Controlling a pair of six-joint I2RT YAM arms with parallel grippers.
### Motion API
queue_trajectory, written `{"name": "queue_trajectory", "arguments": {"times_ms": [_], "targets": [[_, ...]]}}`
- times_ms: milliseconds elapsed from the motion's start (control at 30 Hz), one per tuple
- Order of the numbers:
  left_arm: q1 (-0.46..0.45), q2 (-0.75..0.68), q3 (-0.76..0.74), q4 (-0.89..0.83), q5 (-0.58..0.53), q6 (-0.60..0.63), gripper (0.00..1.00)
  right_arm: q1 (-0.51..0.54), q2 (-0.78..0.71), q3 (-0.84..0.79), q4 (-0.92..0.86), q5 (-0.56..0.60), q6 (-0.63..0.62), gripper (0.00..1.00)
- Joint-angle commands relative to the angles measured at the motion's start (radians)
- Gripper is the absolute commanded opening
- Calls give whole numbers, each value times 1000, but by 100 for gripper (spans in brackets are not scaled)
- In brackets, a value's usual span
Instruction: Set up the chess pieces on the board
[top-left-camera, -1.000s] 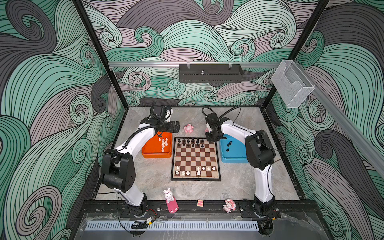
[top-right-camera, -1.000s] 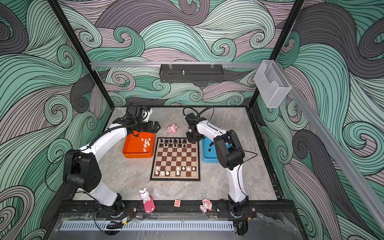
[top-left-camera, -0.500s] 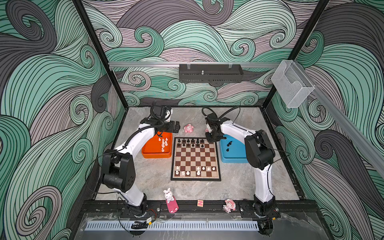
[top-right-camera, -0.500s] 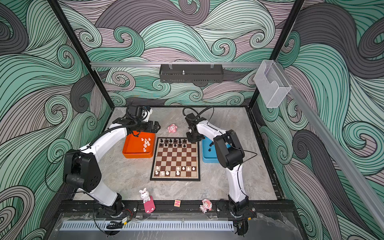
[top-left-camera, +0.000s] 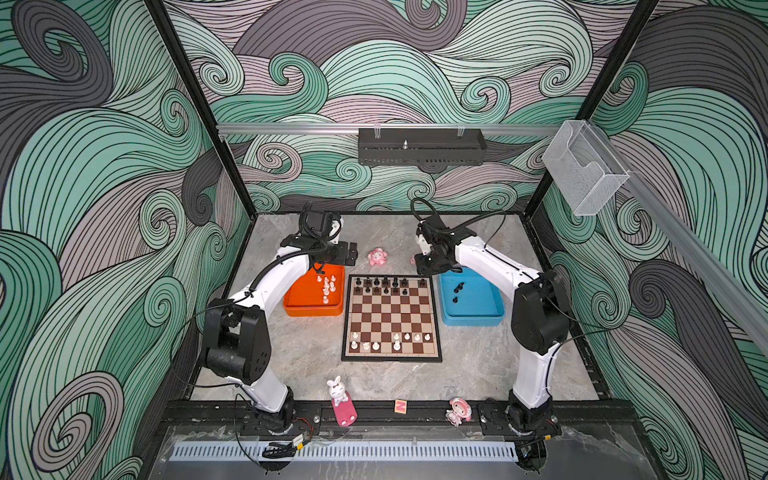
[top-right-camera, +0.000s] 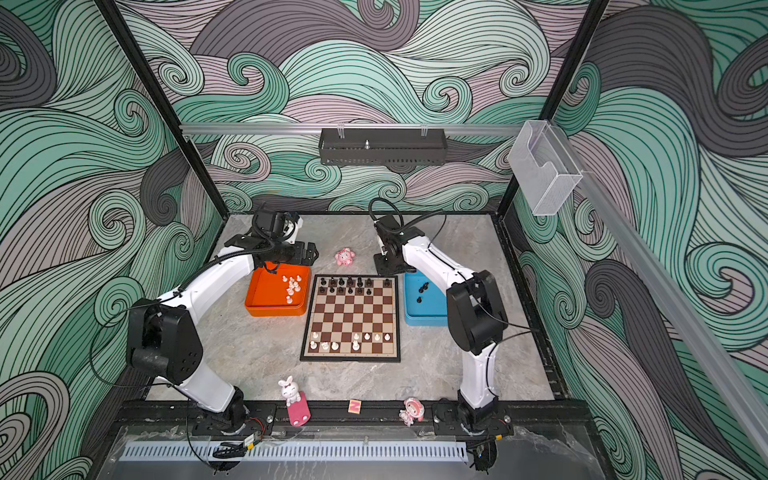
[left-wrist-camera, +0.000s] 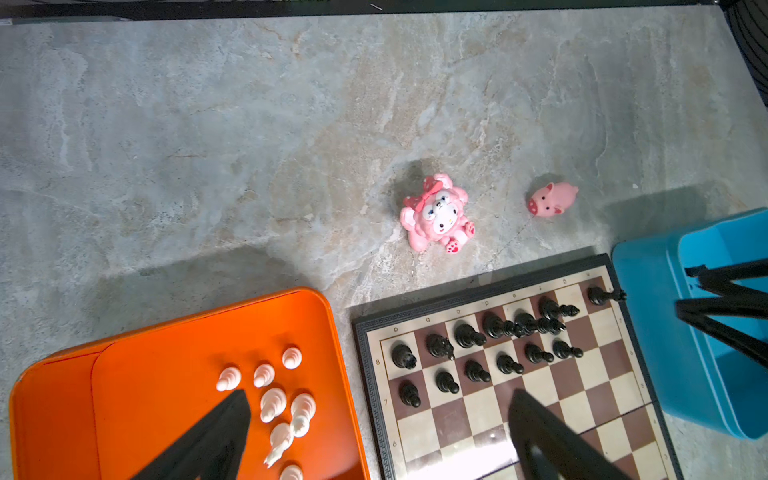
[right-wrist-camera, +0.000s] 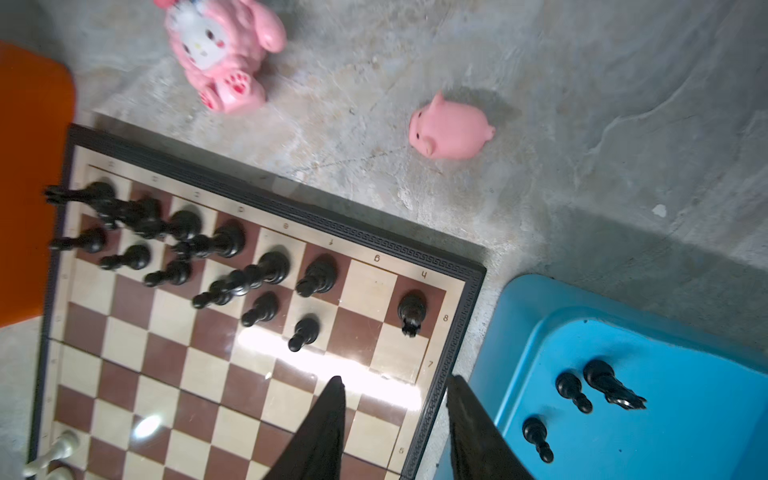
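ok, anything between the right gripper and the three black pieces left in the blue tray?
Only the low wall of the blue tray. The right gripper hangs over the edge of the board beside it, fingers apart and empty; the three black pieces sit on the tray's floor.

The flat square chessboard (top-left-camera: 390, 316) is checkered dark brown and cream, with a cream border and thin black frame (a Greek-key band runs along it). The small turned black chess pieces (top-left-camera: 385, 282) are solid black, the small turned white chess pieces (top-left-camera: 397, 344) creamy. The rectangular orange plastic tray (top-left-camera: 313, 311) and rectangular blue plastic tray (top-left-camera: 473, 321) are plain. The printed wall panels (top-left-camera: 374, 62) swirl teal, mauve, charcoal.
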Motion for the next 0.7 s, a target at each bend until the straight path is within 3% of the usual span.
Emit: {"name": "queue_trajectory", "arguments": {"times_ms": [0,100,233,333,533,667], "targets": [[-9,4,38,-36,-69,-42,99,2,-96,-39,-27,-11,-15,43],[-9,4,25,-39,-138,-74,99,-2,-166,-87,-28,-6,-20,51],[-8,17,35,-104,-277,-114,99,-34,-278,-158,-24,-2,-3,74],[-1,32,59,-183,-315,-150,99,-86,-379,-240,6,-7,9,99],[6,53,73,-331,-259,-218,96,-257,-505,-368,34,-153,39,99],[6,40,8,-339,-215,-205,91,-279,-564,-424,49,-170,20,99]]}}
